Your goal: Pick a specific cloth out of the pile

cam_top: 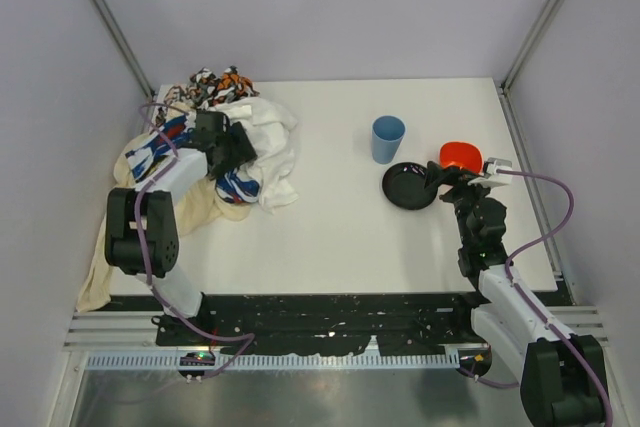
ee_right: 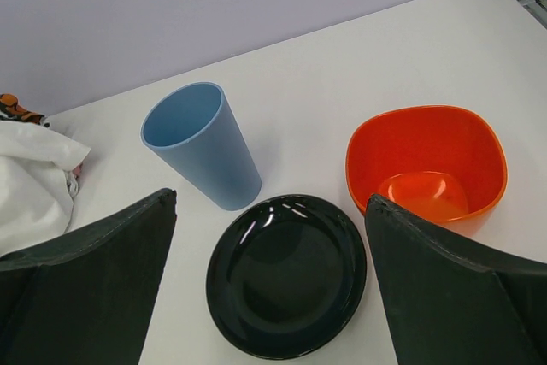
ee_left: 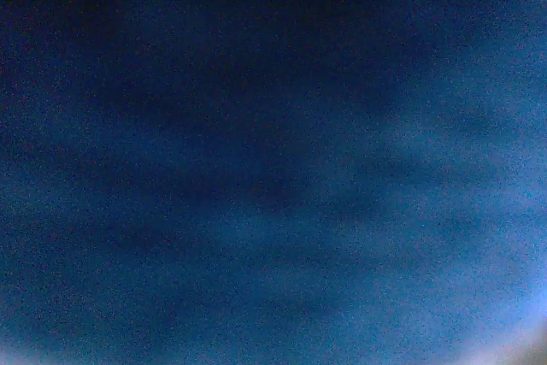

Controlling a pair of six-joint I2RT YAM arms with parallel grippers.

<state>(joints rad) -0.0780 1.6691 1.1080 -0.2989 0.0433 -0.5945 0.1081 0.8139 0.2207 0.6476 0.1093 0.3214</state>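
The pile of white, beige, blue-white and orange-black garments lies at the table's far left. My left gripper is pushed down into the pile, between the white garment and the blue-white patterned one; its fingers are hidden. The left wrist view is filled with blurred dark blue fabric pressed against the lens; I cannot tell which cloth it is. No teal cloth shows plainly. My right gripper is open and empty over the black dish.
A blue cup stands behind the black dish. An orange bowl sits to the dish's right. Beige cloth hangs over the table's left edge. Metal frame posts stand at the far corners.
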